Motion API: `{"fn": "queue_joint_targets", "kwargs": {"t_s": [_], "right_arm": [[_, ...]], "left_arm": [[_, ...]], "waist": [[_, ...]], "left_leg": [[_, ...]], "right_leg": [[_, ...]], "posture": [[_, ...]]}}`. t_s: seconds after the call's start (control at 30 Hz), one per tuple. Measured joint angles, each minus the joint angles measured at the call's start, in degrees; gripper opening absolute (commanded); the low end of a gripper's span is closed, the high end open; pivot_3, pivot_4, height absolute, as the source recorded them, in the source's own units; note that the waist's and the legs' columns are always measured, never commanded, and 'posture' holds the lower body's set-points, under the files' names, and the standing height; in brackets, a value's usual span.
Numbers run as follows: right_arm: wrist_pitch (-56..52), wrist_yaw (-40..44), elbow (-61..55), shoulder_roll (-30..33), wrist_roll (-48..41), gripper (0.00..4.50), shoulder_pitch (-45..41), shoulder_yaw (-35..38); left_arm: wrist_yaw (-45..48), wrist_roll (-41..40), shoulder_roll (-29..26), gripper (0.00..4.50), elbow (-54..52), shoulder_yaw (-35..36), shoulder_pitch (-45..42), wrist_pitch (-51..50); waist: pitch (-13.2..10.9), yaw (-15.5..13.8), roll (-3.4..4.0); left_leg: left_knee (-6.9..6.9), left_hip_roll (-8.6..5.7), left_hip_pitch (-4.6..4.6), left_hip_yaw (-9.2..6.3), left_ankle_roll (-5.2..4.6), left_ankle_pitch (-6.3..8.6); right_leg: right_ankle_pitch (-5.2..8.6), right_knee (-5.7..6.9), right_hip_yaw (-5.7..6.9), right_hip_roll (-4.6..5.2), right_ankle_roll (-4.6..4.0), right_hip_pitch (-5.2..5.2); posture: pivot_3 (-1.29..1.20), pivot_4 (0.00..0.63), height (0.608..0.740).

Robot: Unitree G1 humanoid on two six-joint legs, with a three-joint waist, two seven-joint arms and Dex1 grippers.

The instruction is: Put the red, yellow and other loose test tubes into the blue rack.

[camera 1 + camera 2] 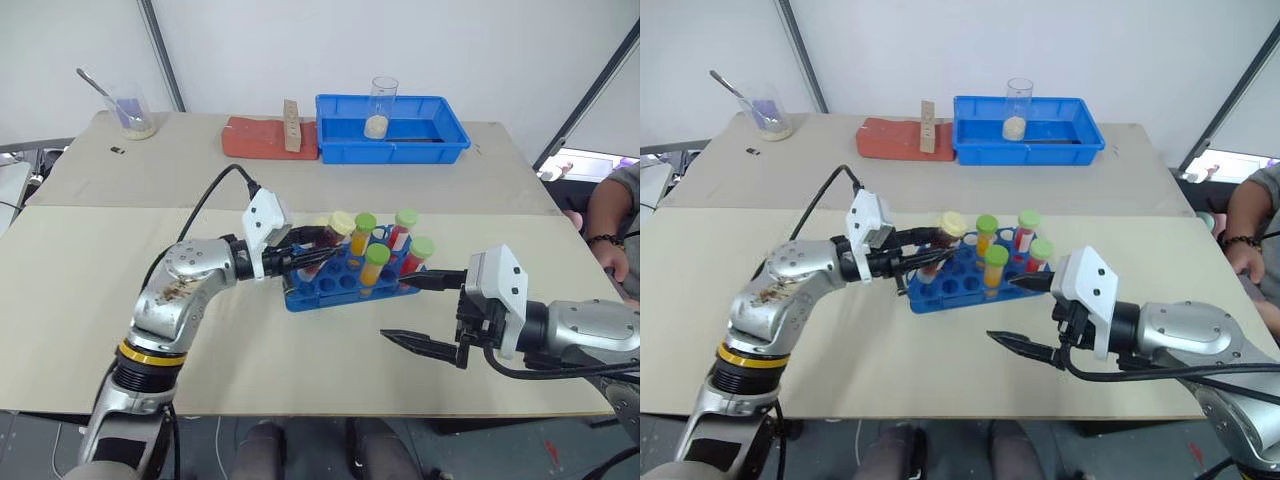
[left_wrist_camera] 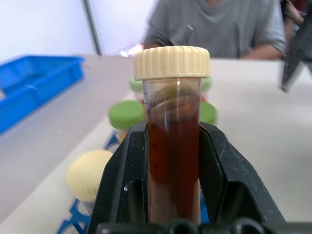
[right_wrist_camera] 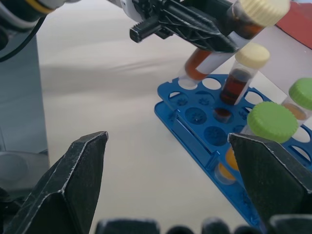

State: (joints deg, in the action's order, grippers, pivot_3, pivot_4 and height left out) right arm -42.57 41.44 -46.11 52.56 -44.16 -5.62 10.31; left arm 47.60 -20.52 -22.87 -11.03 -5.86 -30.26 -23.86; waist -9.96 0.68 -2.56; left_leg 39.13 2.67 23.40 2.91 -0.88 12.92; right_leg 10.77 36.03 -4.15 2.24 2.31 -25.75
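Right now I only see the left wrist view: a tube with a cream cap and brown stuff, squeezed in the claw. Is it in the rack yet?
Observer: Not yet. The left claw holds the tube tilted above the blue rack, its bottom end over the holes at the rack's near-left corner.
Operator: Are other tubes in there already?
Observer: Yes. Four green-capped tubes stand in it, and one more cream-capped tube of dark liquid.
Operator: What's that black thing on my right edge?
Observer: That's the right claw, open and holding nothing, beside the rack's right end.
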Motion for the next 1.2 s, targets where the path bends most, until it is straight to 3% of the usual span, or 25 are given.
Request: {"fn": "queue_joint_targets", "kwargs": {"t_s": [0.3,1.2], "right_arm": [[-4.3,-0.9,-0.7,2.4,-4.1,4.42,3.0,3.5],[-4.3,-2.1,-0.6,2.5,-4.3,4.42,4.8,4.8]], "left_arm": [[-3.6,1.9,5.4,0.9,0.9,-3.2,3.7,2.5],[-6.9,5.5,9.4,0.9,7.3,-3.4,9.5,15.4]], "waist": [[0.0,0.1,0.0],[0.0,0.1,0.01]], "left_leg": [[-0.01,0.0,-0.19,-0.04,0.0,0.0],[-0.04,0.0,-0.35,-0.11,0.0,0.01]], "right_leg": [[0.02,-0.1,0.03,0.0,0.01,0.28],[0.17,-0.24,0.06,0.01,-0.2,0.54]], "posture": [[0.0,0.15,0.74],[0.0,0.15,0.74]]}}
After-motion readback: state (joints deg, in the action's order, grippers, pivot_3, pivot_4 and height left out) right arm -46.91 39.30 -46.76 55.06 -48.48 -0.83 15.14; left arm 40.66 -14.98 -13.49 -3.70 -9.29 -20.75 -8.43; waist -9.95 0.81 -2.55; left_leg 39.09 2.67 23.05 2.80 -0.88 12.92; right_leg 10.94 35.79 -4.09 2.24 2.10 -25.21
